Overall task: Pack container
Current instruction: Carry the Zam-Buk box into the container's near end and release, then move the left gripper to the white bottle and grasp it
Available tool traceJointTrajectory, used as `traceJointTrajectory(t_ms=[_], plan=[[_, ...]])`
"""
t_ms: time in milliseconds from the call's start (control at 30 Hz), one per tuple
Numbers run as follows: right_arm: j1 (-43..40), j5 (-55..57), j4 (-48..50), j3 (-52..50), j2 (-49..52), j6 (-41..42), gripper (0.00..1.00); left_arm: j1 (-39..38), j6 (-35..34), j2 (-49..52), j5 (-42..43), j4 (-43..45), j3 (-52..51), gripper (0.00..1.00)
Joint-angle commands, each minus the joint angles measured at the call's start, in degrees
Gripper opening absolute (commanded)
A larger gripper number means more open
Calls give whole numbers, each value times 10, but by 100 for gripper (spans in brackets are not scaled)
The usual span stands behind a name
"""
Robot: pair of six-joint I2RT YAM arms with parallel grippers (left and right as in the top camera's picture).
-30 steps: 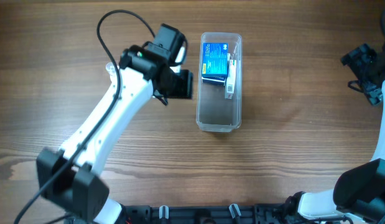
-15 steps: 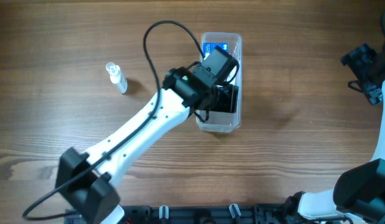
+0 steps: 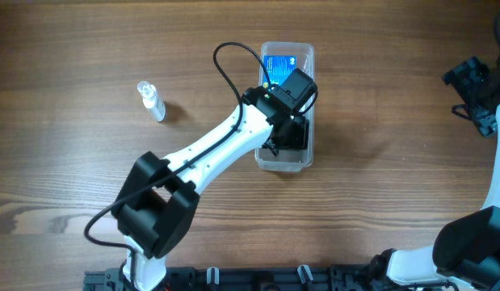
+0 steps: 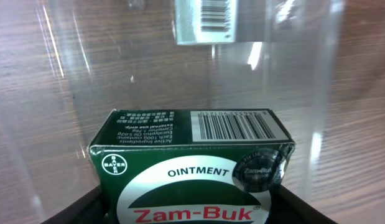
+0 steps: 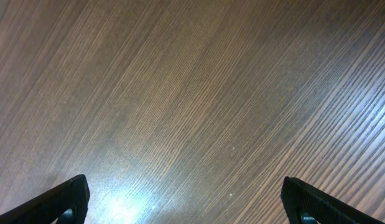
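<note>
The container [image 3: 284, 165] lay on the tabletop [image 3: 379, 202] toward the far edge, a little right of the middle, its long sides running from far to near. It had not shifted over the last second. A blue box [image 3: 280, 63] sat in its far end, where it had been before.

What had changed was the left arm. A second earlier it had hung over bare wood to the left of the tub with a dark box in its grip; now the left gripper [image 3: 292, 133] had swung across and stood over the near half of the container. Through the wrist camera the left gripper [image 4: 189, 208] was grasping a green ointment box [image 4: 192, 162], one dark finger [image 4: 86, 208] at each lower corner of it. The clear wall [image 4: 55, 81] of the tub rose around the box, and a white barcoded item [image 4: 204, 22] showed beyond it.

With the arm gone from that side, a small spray bottle [image 3: 151, 100] lay in plain sight well to the left of the tub.

The right gripper [image 3: 474, 89] had stayed at the right edge of the tabletop, jaws spread wide with nothing between them.
</note>
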Motion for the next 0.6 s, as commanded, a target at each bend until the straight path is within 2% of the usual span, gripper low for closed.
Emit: traceJointTrajectory(t_ms=[0, 567], plan=[[-2, 10, 1, -2, 7, 9, 100, -7, -19, 26, -5, 3, 8, 67], [-2, 10, 1, -2, 7, 9, 100, -14, -16, 40, -6, 15, 8, 74]])
